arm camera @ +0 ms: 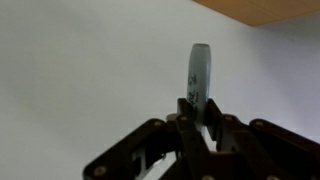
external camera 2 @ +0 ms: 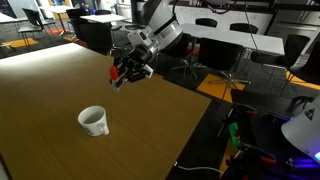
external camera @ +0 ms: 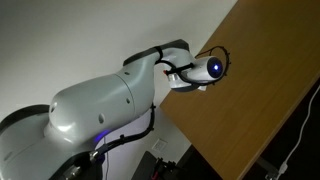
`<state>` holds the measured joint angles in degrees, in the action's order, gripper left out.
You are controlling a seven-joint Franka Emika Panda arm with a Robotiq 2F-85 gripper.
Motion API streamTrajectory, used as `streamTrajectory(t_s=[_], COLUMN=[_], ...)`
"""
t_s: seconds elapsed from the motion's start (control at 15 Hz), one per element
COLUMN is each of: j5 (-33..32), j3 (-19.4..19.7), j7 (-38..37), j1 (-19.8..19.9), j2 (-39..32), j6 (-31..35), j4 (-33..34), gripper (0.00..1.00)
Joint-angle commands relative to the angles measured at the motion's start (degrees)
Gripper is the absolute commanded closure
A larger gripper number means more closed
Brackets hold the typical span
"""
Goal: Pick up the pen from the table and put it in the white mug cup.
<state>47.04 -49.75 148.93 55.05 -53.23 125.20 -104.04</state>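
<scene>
Your dark, jointed metal gripper (arm camera: pixel 198 110) has its fingers pinched together on the short stick-like pen (arm camera: pixel 200 70). In the wrist view the pen's whitish, rounded end stands up between them. In an exterior view the gripper (external camera 2: pixel 124 72) hangs above the large, flat, light-brown wooden-look table (external camera 2: pixel 50 90), clear of its surface. A reddish speck at its tip may be the pen's body, though it is too small to be sure. The small, plain, smooth white mug (external camera 2: pixel 93 120) stands upright on the table, well apart from the gripper.
</scene>
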Motion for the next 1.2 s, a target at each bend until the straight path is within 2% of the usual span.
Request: streamTrajectory(t_s=[0.0, 0.13, 0.2, 0.27, 0.33, 0.53, 0.6, 0.67, 0.73, 0.8, 1.13], j5=[7.04, 11.51, 8.67, 9.43, 14.69, 20.42, 16.89, 17.07, 22.69, 23.81, 29.44], j3=[5.51, 8.18, 4.68, 5.45, 10.91, 16.38, 12.0, 13.12, 19.91, 21.24, 34.35], j7=[0.14, 0.48, -1.52, -1.49, 0.26, 0.67, -1.51, -1.63, -0.08, -0.33, -1.67], j1=[-6.97, -10.22, -7.96, -9.24, -14.17, -19.61, -16.89, -18.16, -23.82, -25.21, -36.62], j2=[1.56, 2.06, -0.7, -0.6, 2.59, 3.54, 1.29, 1.58, 4.56, 5.01, 6.91], j6=[0.72, 0.93, 4.22, 4.75, 2.41, 1.33, 5.22, 5.32, 1.71, 1.47, -1.6], j4=[2.9, 3.88, 4.02, 4.53, 5.31, 7.3, 7.08, 7.58, 8.3, 8.49, 10.81], gripper=[0.95, 0.95, 0.95, 0.95, 0.95, 0.95, 0.95, 0.95, 0.95, 0.95, 0.95])
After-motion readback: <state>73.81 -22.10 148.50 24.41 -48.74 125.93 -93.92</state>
